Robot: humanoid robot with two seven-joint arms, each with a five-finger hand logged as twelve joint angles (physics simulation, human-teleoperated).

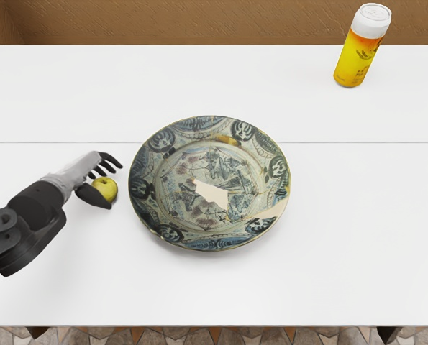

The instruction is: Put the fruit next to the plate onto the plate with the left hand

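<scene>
1. Left zone. The left arm (23, 219) enters from the left edge and is cut off by it. The robot hand (84, 176) lies low over the desk (343, 251) with its fingers (107, 164) spread. They reach past the far side of the fruit (106, 188), and the thumb (97, 200) sits on the near side. The robot hand brackets the fruit but is not clamped on it.

2. Task item. The fruit is small and yellow-green. It rests on the desk just beside the left rim of the plate (145, 165), with a narrow strip of desk between them. The robot hand covers its left side.

3. Centre. The plate is round, with a blue-grey pattern. A pale irregular patch marks its middle and another its right rim. Open desk lies in front of and behind it.

4. Right zone. The desk is open up to the right edge. A can (359, 47) stands upright near the far edge, well apart from the plate. Its label is yellow-orange and the top band is white. Any writing is too small to read.
</scene>
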